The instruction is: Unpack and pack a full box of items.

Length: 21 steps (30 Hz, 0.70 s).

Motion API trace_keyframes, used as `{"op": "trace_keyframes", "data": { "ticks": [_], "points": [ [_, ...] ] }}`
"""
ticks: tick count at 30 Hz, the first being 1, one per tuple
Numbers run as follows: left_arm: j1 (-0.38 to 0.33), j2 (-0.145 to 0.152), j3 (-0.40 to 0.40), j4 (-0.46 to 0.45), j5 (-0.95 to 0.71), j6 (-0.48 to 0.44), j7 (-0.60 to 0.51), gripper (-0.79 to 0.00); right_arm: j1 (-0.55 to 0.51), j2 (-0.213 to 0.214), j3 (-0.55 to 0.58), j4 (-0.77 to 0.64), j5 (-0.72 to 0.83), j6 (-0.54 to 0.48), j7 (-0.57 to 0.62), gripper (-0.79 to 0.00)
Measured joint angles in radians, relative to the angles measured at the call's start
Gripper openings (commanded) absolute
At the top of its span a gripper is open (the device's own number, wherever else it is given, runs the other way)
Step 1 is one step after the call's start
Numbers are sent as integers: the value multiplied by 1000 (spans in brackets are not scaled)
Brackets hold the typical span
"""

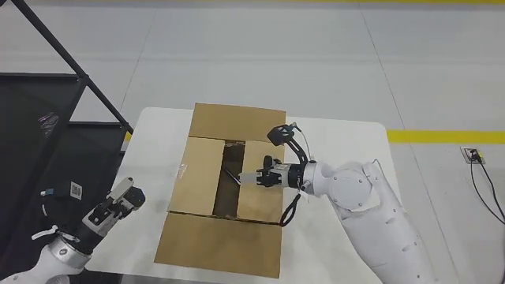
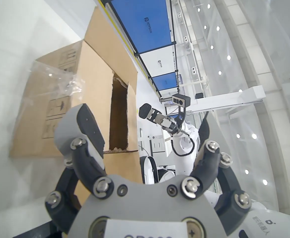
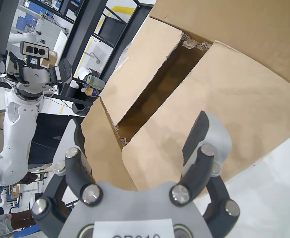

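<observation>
**Above the seam of a half-opened carton: right gripper placed to lift an inner flap**

Directly under the right gripper sits a brown cardboard box on a white table. The gripper's fingers are spread wide and clamp nothing. In its wrist view, cardboard runs between them, though it cannot be told whether either pad touches it.

The box's two outer flaps are folded out flat, one to each side of this gripper. The two inner flaps lie nearly shut. The nearer inner flap is beneath the gripper and the farther one is beyond its fingertips. A dark gap runs between them, just ahead of the fingers. Of what the box holds, only a thin dark rod-like item shows in that gap.

The left gripper hangs well apart from the box, over the table's edge, fingers wide open and empty. Ahead of it, clear plastic film clings to the box's facing side.

The step in hand appears to be opening the inner flaps. It would likely go best if one finger slips into the gap under the nearer flap's free edge, about midway along it. The fingers can then close on the edge and swing the flap up and back along its hinge rather than pulling straight up. The flap corners look torn and may snag, so a slow lift seems wise. If the box turns out to be light, it could slide.
</observation>
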Motion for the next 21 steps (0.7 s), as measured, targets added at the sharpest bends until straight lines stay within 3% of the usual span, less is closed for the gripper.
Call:
{"op": "trace_keyframes", "data": {
  "ticks": [4,8,14,21],
  "points": [
    [46,12,-73,48,-12,-14,-137,0,-2,0,1,0,2,0,-3,0],
    [57,28,-89,93,8,-9,-314,0,-26,0,31,27,37,15,-126,0],
    [13,49,-40,162,26,22,-519,0,-16,0,80,100,76,-16,-312,0],
    [-54,60,51,212,33,46,-567,0,44,-8,94,225,96,-24,-475,0]
  ]
}}
